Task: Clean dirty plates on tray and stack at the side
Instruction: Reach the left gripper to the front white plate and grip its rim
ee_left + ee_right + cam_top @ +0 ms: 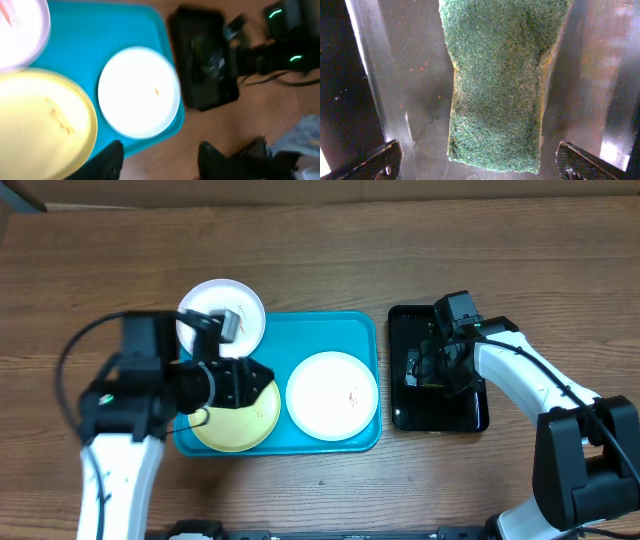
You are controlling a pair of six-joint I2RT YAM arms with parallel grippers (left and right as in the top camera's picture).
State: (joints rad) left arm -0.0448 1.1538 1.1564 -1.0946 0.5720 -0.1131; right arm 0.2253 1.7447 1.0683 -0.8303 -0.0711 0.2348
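A wood-grain table (320, 250) bears a light-blue rectangular plastic tray (330, 325). On it lie 1 pale yellow round plate (240, 425) and 1 white round plate (332, 395), both faintly smeared. A 2nd white plate (205, 305) overlaps its far-left corner. The left gripper (265, 378), fingers apart and empty, hovers over the yellow plate. Only the right wrist view resolves a coarse green scouring pad (500, 75) lying on the glossy black tray (465, 415) between the spread fingers of the right gripper (480, 167).
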